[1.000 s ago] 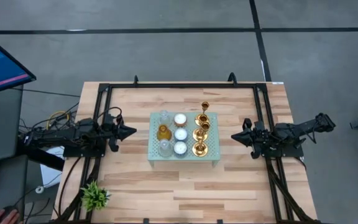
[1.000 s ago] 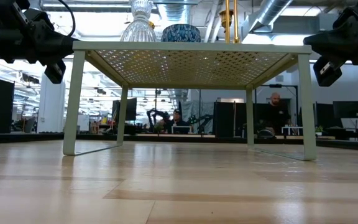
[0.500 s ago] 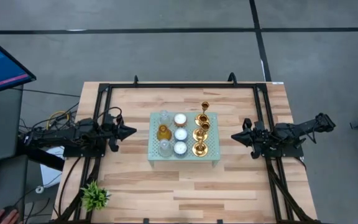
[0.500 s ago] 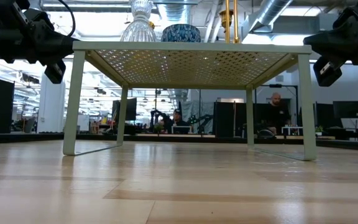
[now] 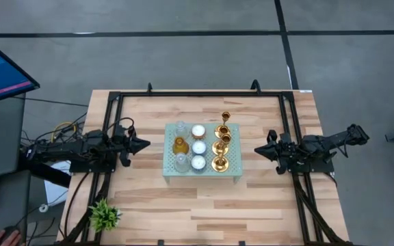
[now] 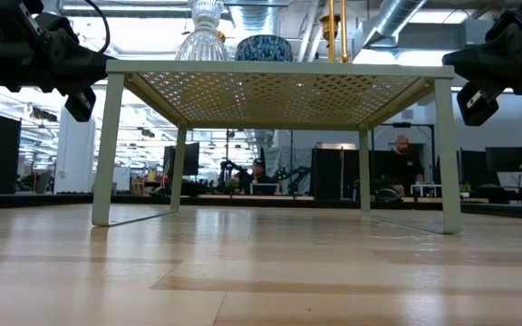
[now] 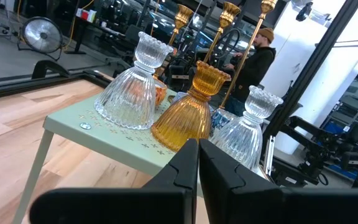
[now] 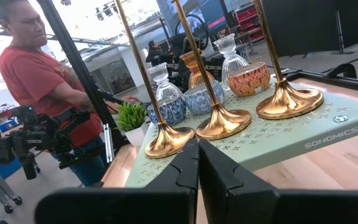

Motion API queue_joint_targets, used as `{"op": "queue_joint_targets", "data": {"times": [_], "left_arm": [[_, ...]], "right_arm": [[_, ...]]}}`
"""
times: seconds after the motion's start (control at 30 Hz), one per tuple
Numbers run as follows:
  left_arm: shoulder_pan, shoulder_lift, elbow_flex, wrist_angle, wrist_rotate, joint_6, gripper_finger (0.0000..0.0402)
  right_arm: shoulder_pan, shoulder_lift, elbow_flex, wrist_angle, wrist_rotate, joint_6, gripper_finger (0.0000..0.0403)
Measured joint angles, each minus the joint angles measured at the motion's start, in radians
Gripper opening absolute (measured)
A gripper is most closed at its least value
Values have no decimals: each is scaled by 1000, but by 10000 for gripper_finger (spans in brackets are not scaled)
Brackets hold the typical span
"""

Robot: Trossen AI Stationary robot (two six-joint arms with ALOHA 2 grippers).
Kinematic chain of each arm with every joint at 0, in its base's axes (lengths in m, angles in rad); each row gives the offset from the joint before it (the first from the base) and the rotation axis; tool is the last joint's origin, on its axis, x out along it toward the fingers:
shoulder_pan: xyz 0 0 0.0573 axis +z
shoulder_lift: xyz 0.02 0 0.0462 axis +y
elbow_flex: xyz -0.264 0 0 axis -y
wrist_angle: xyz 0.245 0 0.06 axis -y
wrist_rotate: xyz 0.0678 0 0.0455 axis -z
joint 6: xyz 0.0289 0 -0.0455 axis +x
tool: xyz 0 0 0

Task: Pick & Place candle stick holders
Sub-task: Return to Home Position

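Three gold candle stick holders [image 5: 221, 143] stand by their round bases in a row on the right side of a pale green perforated stand [image 5: 234, 164] at the table's middle; the right wrist view shows their bases [image 8: 222, 124]. My left gripper [image 5: 144, 144] is shut and empty, left of the stand. My right gripper [image 5: 258, 149] is shut and empty, right of the stand, level with the holders.
On the stand's left side stand two clear glass cups and an amber one [image 7: 194, 112], and in its middle three white tealights [image 5: 198, 146]. A small green plant [image 5: 104, 215] sits at the table's near left corner. A person in red [image 8: 36, 74] stands by the table's near left corner.
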Motion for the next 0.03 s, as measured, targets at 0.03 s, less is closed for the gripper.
{"op": "queue_joint_targets", "data": {"times": [0.03], "left_arm": [[0,0,0,0,0,0,13]], "right_arm": [[0,0,0,0,0,0,0]]}}
